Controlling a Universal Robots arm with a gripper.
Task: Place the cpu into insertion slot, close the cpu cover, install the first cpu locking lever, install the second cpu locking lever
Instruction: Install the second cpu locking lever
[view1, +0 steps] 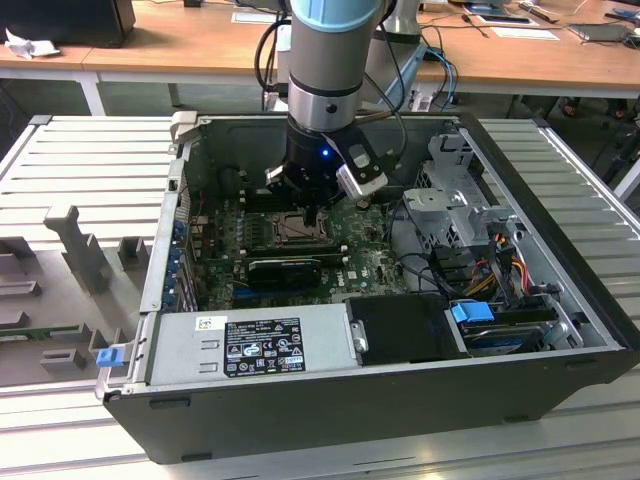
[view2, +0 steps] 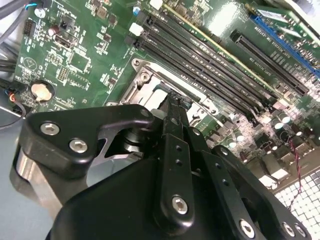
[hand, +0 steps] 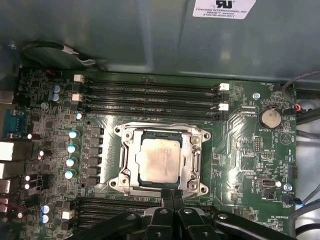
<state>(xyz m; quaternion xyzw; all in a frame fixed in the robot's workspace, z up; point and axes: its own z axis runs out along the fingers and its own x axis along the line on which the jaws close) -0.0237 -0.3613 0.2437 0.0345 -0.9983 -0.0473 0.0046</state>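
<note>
Silver chip: you see the cpu (hand: 159, 159) lying flat in the insertion slot (hand: 131, 178), its dull metal top showing through the square cut-out.
Cover: the cpu cover (hand: 195, 159) lies flat around the chip in the first wrist view, its frame bordering all four sides.
Claw: your gripper (hand: 171, 196) has its two black fingers pressed together, nothing between them; the tips sit at the socket's edge, on the side nearer the camera.
Second wrist view: the gripper (view2: 176, 104) reaches down to the metal rim of the socket, with the cover (view2: 150, 87) partly hidden behind the fingers (view2: 172, 150).
Exterior view: your arm hangs over the open computer case (view1: 170, 250), and the gripper (view1: 310, 212) is low over the socket on the green motherboard (view1: 365, 250).
Neighbours: long black memory slots (hand: 150, 95) run beside the socket on its far side; a round coin battery (hand: 270, 118) sits well apart from it.
Levers: you cannot tell from these views whether either locking lever is latched.
</note>
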